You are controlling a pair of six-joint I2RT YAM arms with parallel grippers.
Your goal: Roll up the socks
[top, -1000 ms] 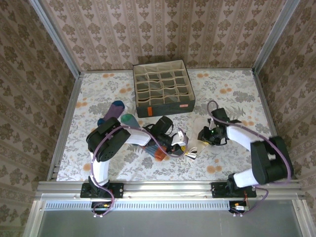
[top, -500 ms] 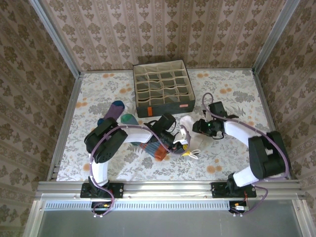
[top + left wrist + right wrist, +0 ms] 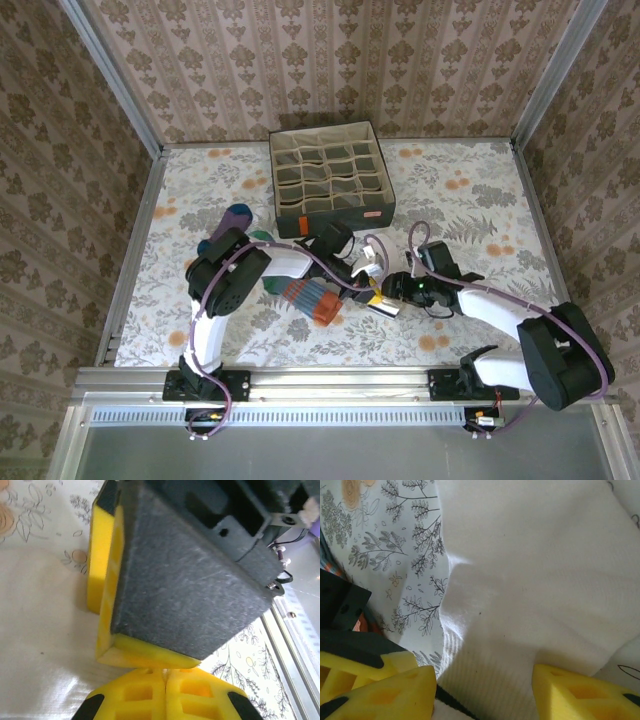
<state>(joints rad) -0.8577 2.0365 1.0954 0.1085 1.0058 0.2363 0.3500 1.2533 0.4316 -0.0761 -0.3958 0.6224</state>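
Both hands meet mid-tabletop [image 3: 470, 190] over the white sock [image 3: 530, 580], which lies flat on the floral cloth just in front of the fabric box [image 3: 335, 215].

Right hand [image 3: 482, 697]: fingers spread, one yellow tip on each side of the ribbed cuff end, straddling it and not squeezing. Looks set to take a fresh bite on the cuff or to let it lie.

Left hand [image 3: 165, 692]: yellow fingers pressed together, low over the sock, right up against the right hand's finger. Can't tell if a thin fold of fabric is caught between them. Likely there to pin the sock so it doesn't slide while the other hand works the end.

Striped sock [image 3: 308, 298], orange end toward the arms, lies under the left forearm, just beside the white one. Purple sock [image 3: 236, 217] sits well to the left, flat, not touched.

Judgement: roll on the white sock barely begun, no tight coil visible. Risk: the hands are crowded, fingers could clash, or the soft cuff slips out.
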